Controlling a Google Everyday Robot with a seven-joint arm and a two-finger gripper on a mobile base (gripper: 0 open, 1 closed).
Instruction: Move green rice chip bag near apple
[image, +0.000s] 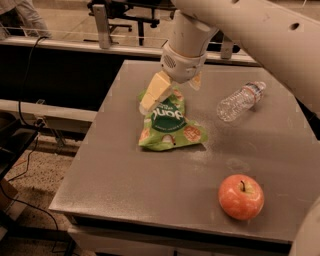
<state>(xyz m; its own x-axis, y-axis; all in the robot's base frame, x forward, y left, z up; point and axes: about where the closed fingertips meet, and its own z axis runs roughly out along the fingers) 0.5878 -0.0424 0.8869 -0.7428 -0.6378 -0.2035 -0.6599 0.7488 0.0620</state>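
Observation:
The green rice chip bag lies crinkled on the grey table, left of centre. The red-orange apple stands near the table's front right, well apart from the bag. My gripper hangs from the white arm over the bag's far end. Its fingers are open, with one cream finger at the bag's left side and the other at the right. The bag's far end is partly hidden behind the gripper.
A clear plastic water bottle lies on its side at the table's back right. Office chairs and a rail stand behind the table. Cables run along the floor at the left.

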